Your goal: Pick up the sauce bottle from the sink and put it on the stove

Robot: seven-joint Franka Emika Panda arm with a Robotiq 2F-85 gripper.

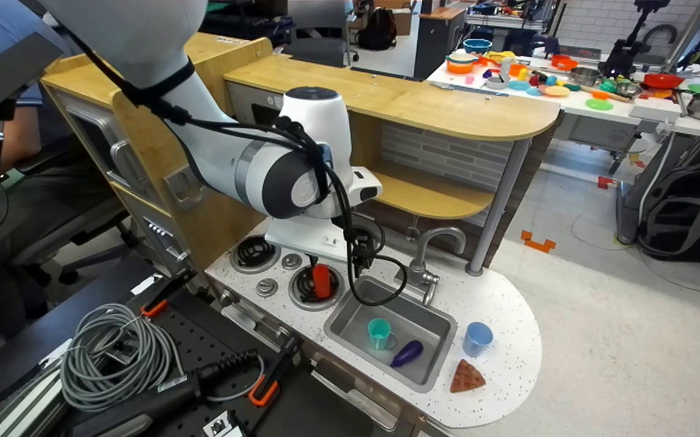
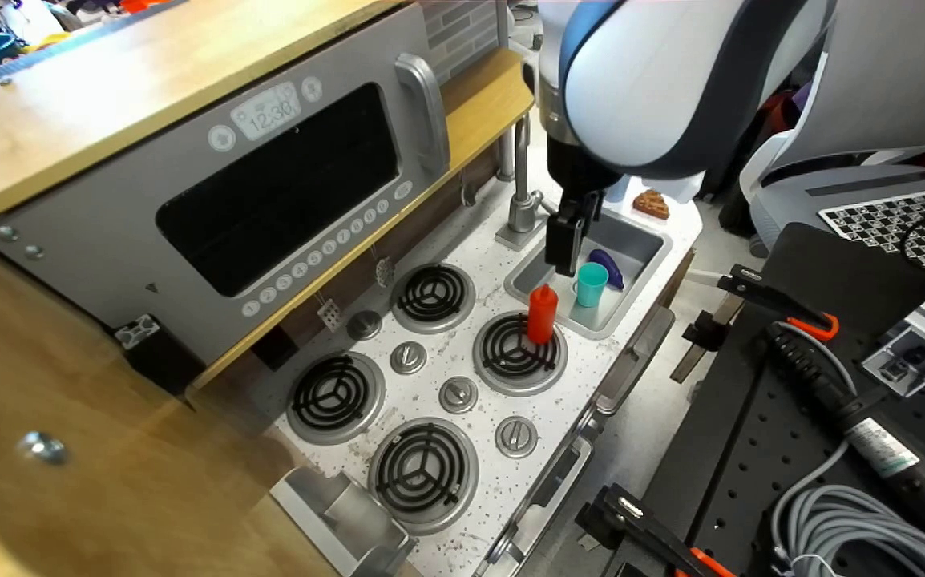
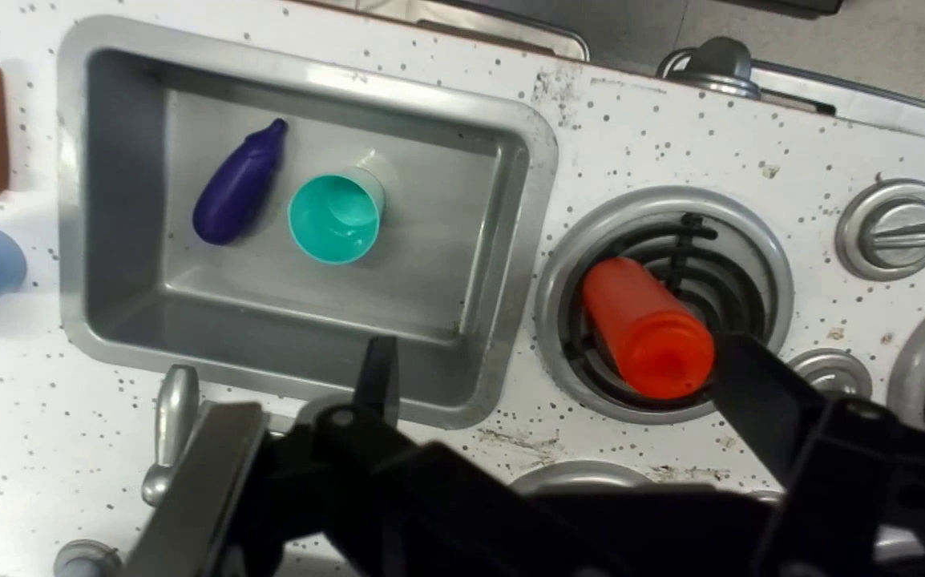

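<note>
The gripper is nearest the camera in the wrist view, its jaws wide apart and nothing held between them.

The bottle stands upright on the burner next to the sink, off centre toward the sink side and free of the gripper (how squarely its base meets the burner is not fully visible). In an exterior view the fingertips hang above the nozzle and apart from it. In the wrist view the finger at the right shows just beside the bottle's top.

Judgement: placing on the stove appears complete; the step in hand is a clean clearance. Recommended: rise straight up first, with the jaws wide, and travel sideways only once the tips are well above the nozzle. A swing toward the sink made too soon could bring that finger across the bottle, and so tall and narrow a thing on open rings would likely tip. Re-gripping to centre it does not seem called for.

Farther out, the sink holds a green cup and an eggplant, near each other. Neither needs touching. The faucet rises at the sink's edge; a path that way should pass above it. On the counter beyond, a blue cup and a brown wedge sit near each other, well apart from the bottle.
</note>
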